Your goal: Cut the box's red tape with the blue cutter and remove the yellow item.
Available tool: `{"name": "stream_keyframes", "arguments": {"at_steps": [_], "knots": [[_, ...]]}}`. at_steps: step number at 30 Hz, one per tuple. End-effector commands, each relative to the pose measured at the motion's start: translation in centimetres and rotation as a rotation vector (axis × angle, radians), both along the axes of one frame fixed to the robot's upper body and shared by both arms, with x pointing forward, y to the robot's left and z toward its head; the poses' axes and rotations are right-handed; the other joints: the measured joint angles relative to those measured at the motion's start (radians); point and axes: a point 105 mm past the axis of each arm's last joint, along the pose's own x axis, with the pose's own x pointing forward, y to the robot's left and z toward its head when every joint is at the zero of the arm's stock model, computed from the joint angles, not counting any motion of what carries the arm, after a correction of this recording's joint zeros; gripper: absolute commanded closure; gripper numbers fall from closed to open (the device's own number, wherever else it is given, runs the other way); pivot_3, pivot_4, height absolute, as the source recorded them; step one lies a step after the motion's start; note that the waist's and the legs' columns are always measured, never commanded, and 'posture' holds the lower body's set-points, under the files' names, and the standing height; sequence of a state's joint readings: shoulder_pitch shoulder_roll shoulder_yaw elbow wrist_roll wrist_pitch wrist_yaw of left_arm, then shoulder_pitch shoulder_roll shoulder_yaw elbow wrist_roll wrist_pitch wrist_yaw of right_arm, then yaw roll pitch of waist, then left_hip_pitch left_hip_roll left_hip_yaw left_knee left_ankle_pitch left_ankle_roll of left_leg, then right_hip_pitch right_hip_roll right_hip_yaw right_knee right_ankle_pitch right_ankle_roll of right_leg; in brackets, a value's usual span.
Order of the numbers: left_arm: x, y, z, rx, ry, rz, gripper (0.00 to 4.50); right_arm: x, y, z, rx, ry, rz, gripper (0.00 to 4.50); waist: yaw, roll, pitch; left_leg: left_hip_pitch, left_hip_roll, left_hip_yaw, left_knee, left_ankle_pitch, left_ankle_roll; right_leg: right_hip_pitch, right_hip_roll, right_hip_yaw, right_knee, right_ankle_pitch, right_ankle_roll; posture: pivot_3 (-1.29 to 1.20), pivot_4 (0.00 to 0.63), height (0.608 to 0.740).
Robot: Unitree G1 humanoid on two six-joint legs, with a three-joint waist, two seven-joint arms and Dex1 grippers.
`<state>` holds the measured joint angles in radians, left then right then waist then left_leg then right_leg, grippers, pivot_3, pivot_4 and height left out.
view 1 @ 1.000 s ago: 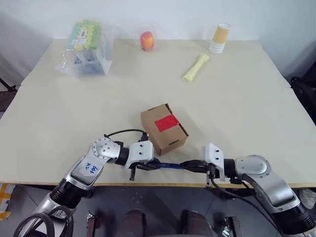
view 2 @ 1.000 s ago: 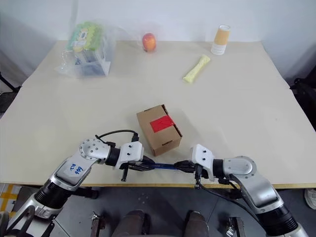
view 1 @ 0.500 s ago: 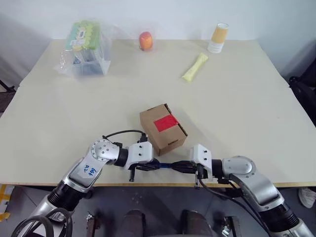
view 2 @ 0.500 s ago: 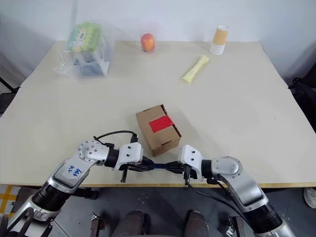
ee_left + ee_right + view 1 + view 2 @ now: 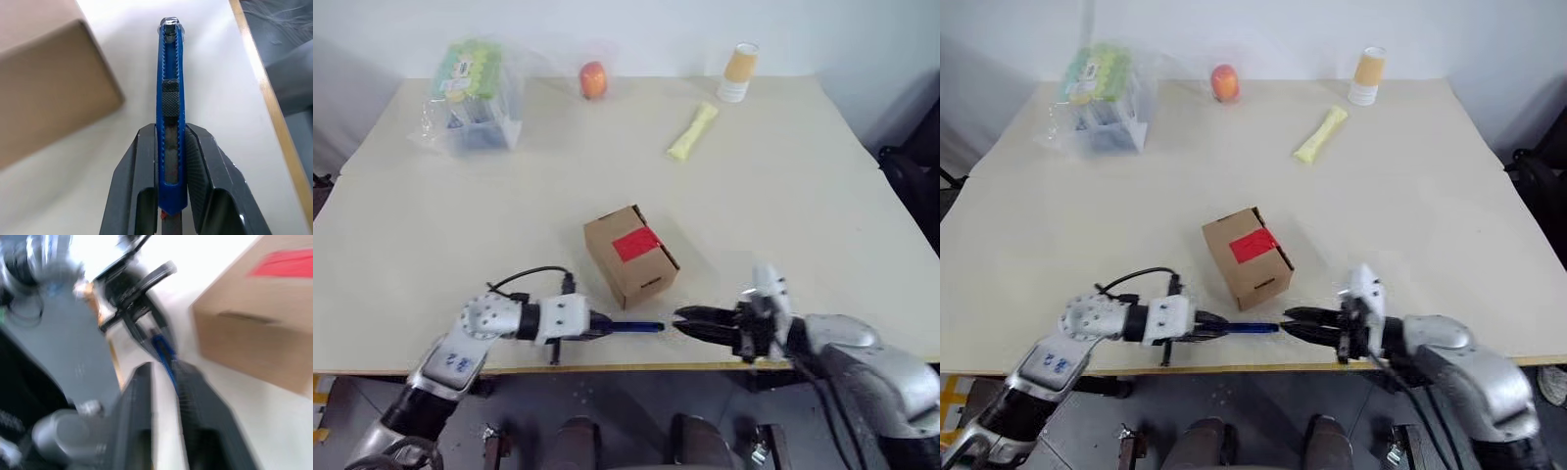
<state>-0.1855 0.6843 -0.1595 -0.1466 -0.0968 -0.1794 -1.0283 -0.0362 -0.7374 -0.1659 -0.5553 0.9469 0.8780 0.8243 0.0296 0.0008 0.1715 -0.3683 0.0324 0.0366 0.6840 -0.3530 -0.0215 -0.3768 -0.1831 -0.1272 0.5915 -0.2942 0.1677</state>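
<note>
Left eye view shows the blue cutter (image 5: 628,327) lying level along the counter's (image 5: 783,225) near edge, its long axis running side to side, the free tip aimed at the robot's right. The left claw (image 5: 591,328) is clamped on the cutter's rear end; in the left wrist view both black fingers (image 5: 142,186) press flat against the blue handle, the slider facing the camera and the tip reaching past the box's (image 5: 628,254) lower corner. The right claw (image 5: 690,321) sits just off the cutter's tip, its fingers parted with a gap between them, holding nothing. The box stands a little beyond the cutter, flaps shut, the red tape (image 5: 635,244) unbroken across its top.

A second ago the right claw was closed on the cutter's far end, so both claws held it between them. Now it has let go and drawn back toward the robot's right, leaving a small space at the tip. The left claw has slid slightly leftward with the cutter. The box has not moved.
</note>
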Motion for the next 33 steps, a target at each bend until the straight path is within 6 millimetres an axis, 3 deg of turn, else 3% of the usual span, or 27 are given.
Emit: {"name": "stream_keyframes", "arguments": {"at_steps": [1, 5, 7, 20, 27, 33], "knots": [[-0.8, -0.9, 2.7, -0.064, -0.181, -0.078, 4.05, -0.7, 0.3, 1.7, 0.081, 0.124, -0.076, 2.09, 0.003, -0.001, 0.0, -0.001, 0.0, 0.0, 0.0, 0.0, 0.0, 0.0, 0.0, 0.0, 0.0, 0.0, 0.0, 0.0, 0.15, 0.74], [-1.1, -2.2, 3.6, -0.091, -0.244, -0.116, 4.05, -0.9, 0.5, 0.4, -0.018, 0.265, -0.123, 0.68, -0.002, -0.001, 0.0, 0.0, 0.0, 0.0, 0.0, 0.0, 0.0, 0.0, 0.0, 0.0, 0.0, 0.0, 0.0, 0.0, 0.15, 0.74], [-1.3, -2.6, 3.6, -0.096, -0.23, -0.131, 4.05, -0.7, 1.1, 0.1, 0.017, 0.312, -0.136, 0.01, -0.003, -0.001, 0.0, 0.0, 0.0, 0.0, 0.0, 0.0, 0.0, 0.0, 0.0, 0.0, 0.0, 0.0, 0.0, 0.0, 0.15, 0.74], [0.3, -3.6, 3.8, -0.079, -0.272, -0.095, 4.05, 1.2, 5.6, -0.5, 0.091, 0.424, -0.109, 0.01, -0.004, -0.001, 0.001, -0.001, 0.0, 0.0, 0.0, 0.0, 0.0, -0.001, 0.0, -0.001, -0.001, 0.0, 0.0, 0.0, 0.15, 0.74], [-0.3, -3.7, 3.5, -0.072, -0.244, -0.093, 4.05, 2.1, 5.9, 0.0, 0.132, 0.401, -0.139, 0.01, -0.004, -0.001, 0.001, -0.002, 0.0, 0.0, 0.0, 0.0, 0.0, -0.001, 0.0, -0.001, -0.001, 0.0, 0.0, 0.0, 0.15, 0.74], [-0.3, -3.5, 3.4, -0.07, -0.237, -0.079, 4.05, 2.6, 4.8, 0.4, 0.165, 0.396, -0.188, 0.01, -0.004, -0.001, 0.001, -0.002, 0.0, 0.0, 0.0, 0.0, 0.0, -0.001, 0.0, -0.001, -0.001, 0.0, 0.0, 0.0, 0.15, 0.74]]}}
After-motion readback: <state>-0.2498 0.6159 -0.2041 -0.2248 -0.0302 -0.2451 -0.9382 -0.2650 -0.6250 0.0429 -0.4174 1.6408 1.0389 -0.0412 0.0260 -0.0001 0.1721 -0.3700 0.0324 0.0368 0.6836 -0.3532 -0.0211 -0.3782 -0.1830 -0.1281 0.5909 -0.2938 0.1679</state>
